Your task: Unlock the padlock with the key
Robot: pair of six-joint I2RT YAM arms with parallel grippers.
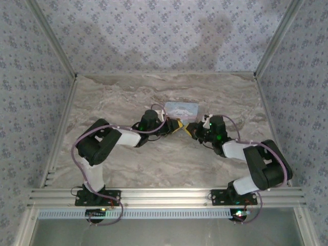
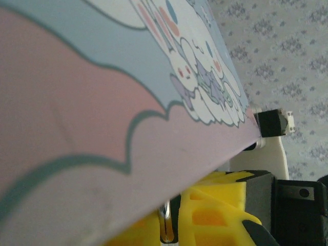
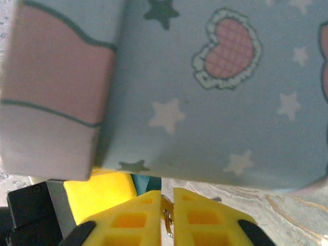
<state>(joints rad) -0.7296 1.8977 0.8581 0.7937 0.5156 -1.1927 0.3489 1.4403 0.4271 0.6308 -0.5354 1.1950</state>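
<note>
Biggest worry, left to right: the left gripper (image 1: 174, 124) seems to have only a small pinch on the padlock (image 3: 146, 179), which sits low against the front edge of the tin (image 1: 180, 107), so any twist could pop it loose. On the right, the key (image 3: 166, 218) could slip or bind if it goes in crooked. The left jaws look clamped tight on the padlock. The right gripper (image 3: 165, 197) is down to a narrow slit with the brassy key in it, but it's impossible to tell if it's actually gripping.
</note>
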